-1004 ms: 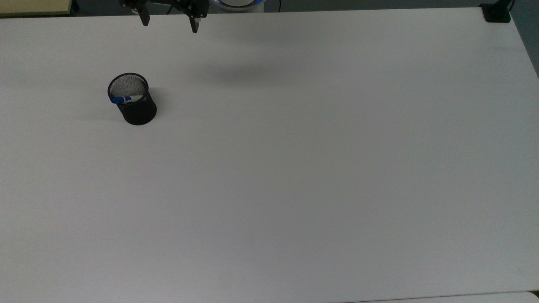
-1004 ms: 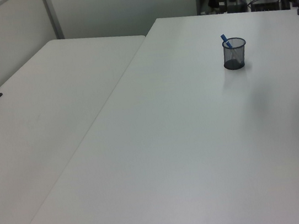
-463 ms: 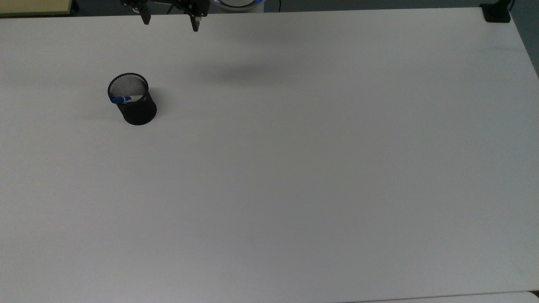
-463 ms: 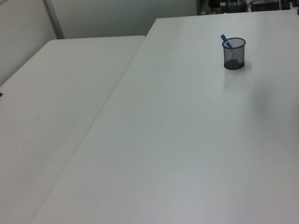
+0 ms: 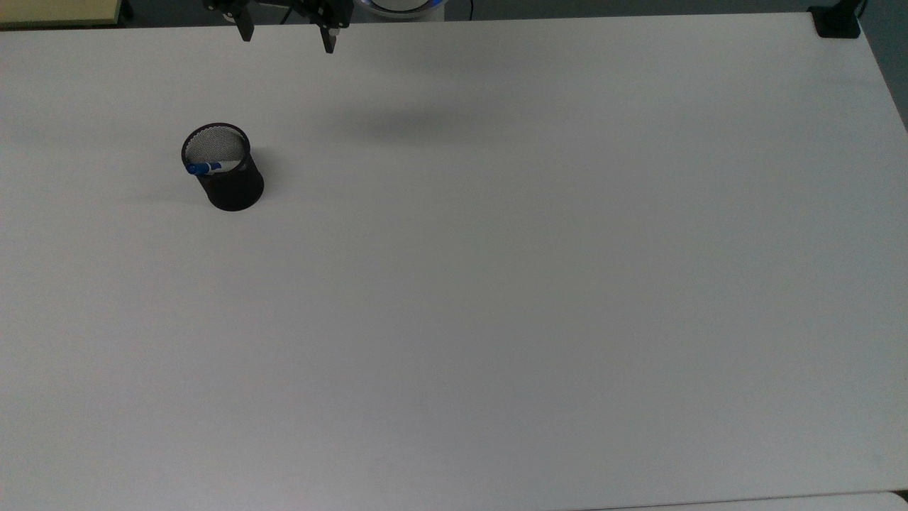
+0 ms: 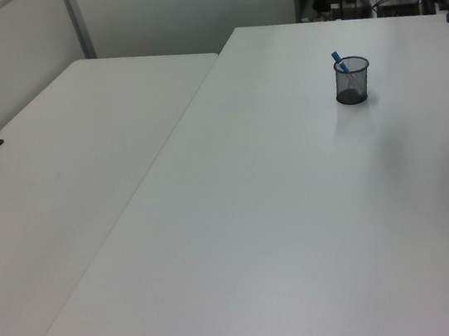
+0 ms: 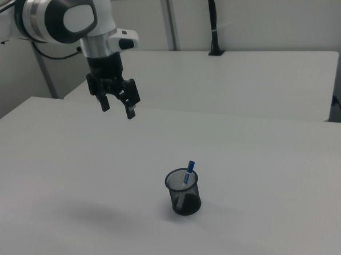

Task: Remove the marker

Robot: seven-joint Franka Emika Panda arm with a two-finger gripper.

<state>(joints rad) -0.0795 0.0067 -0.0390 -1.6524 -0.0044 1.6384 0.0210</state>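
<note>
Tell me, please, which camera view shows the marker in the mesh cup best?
The right view: the marker leans in the mesh cup, blue cap above the rim. The top view shows the marker lying across the rim; the left view shows the marker small, cap protruding.

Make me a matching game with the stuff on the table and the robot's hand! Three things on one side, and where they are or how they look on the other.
Things:
1. marker
2. cup
3. hand

Descriptions:
A. black mesh, standing upright on the white table
B. open, up in the air, holding nothing
C. blue end poking out above a rim

Pairs: 1-C, 2-A, 3-B
</note>
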